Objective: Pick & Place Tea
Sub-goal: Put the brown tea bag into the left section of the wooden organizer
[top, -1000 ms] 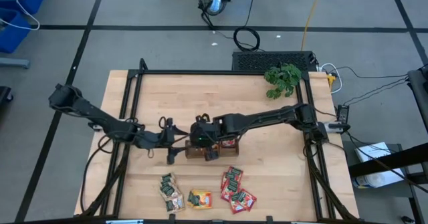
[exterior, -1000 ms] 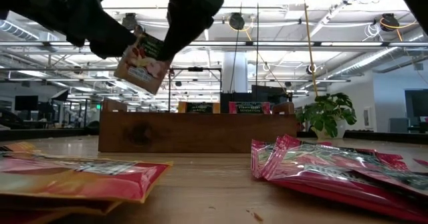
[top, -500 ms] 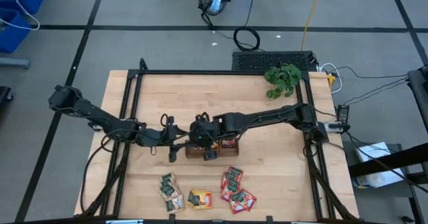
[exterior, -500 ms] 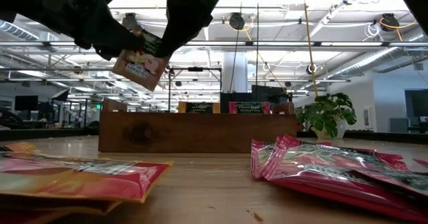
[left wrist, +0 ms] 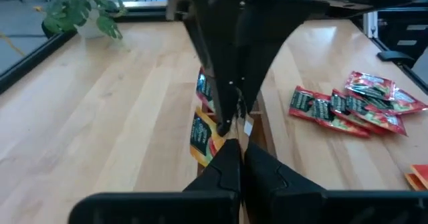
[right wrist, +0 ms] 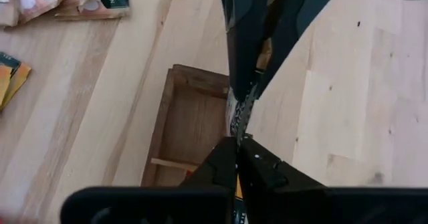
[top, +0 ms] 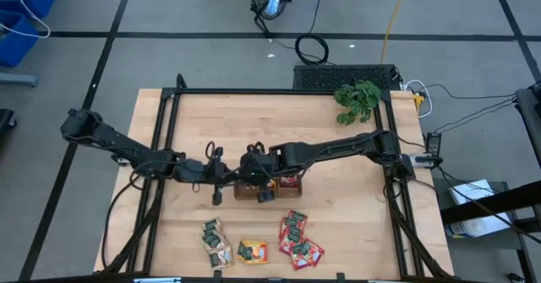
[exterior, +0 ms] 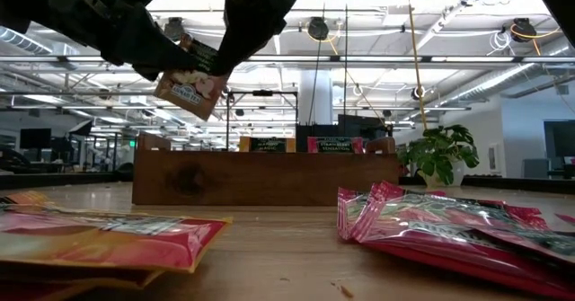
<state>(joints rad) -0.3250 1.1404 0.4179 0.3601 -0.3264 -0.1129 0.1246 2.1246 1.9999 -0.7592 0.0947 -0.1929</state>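
Holding, item one: a single tea sachet (exterior: 190, 84), tilted, in the air above the left end of the brown tray (top: 247, 193), not yet in any compartment.

Right gripper (right wrist: 236, 158): fingers closed tight on the sachet's upper edge, over the tray.

Left gripper (left wrist: 239, 158): fingers drawn together with no gap showing, and they seem pinched on the same sachet's near corner (from the low view I cannot be fully sure of the grip).

Change noted: a second ago my left gripper stood just beside the sachet, apart from it. It has since slid in until it touches, and the sachet has barely shifted. I read this as a pass between my two grippers, or a squaring-up of the sachet before it goes down into the tray.

Remaining stock on the table, near edge:
- red sachets (top: 297, 239), heaped
- orange sachet (top: 253, 250), beside them
- mixed sachets (top: 216, 241), further left

Several sachets already stand in the tray, so the task is partly done.
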